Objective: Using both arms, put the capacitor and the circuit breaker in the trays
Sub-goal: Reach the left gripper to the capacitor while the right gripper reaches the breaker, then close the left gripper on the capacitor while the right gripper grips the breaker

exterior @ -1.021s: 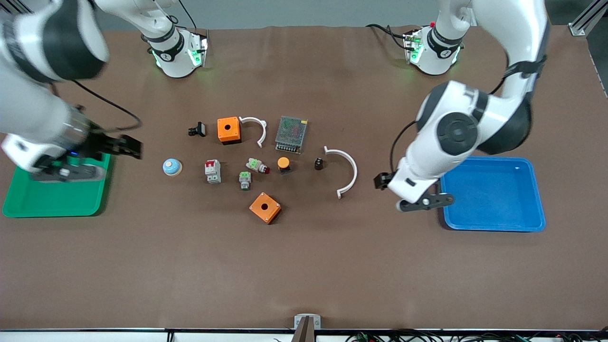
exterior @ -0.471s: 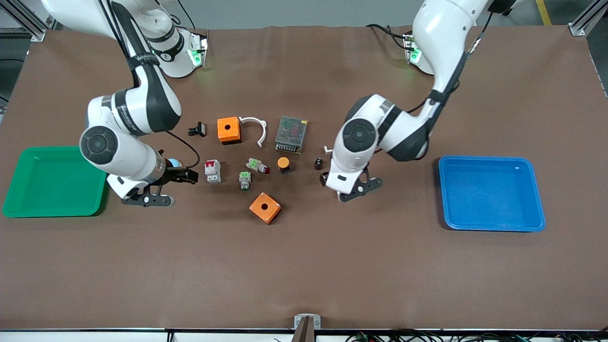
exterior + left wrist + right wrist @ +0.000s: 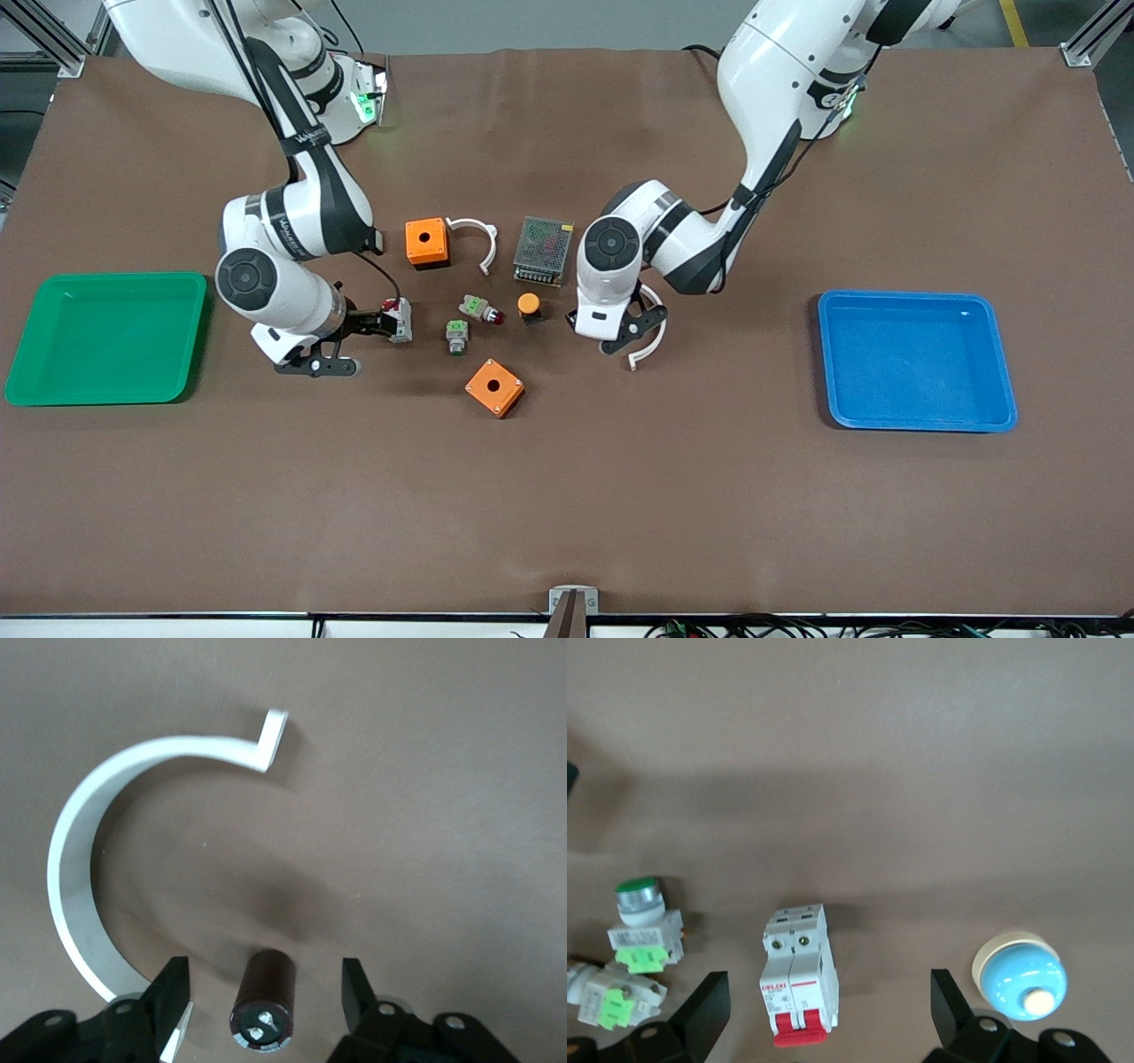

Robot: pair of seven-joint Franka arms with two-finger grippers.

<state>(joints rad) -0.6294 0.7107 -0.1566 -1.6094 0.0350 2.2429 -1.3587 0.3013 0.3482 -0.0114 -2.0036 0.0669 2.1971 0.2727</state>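
Reaching down onto a brown tabletop (image 3: 567, 496), two robot arms each bracket a small part. The left hand (image 3: 266, 1001) sits low over the capacitor (image 3: 263, 999), a tiny dark cylinder standing upright on the tabletop beside a white curved bracket (image 3: 75, 868). Its fingers (image 3: 173, 992) stand apart on either side of the capacitor, touching nothing. One finger sits right at the bracket's end, so closing could catch the bracket or nudge it, and the round capacitor could tip out of the grip.

The right hand (image 3: 824, 1010) hovers over the circuit breaker (image 3: 796, 973), a white block with red levers, with its fingers wide apart. A blue-domed button (image 3: 1019, 974) and a green-topped part (image 3: 642, 926) lie close by; a skewed descent could knock them or tip the breaker. A green tray (image 3: 102, 337) and a blue tray (image 3: 917, 359) wait at the tabletop's ends.
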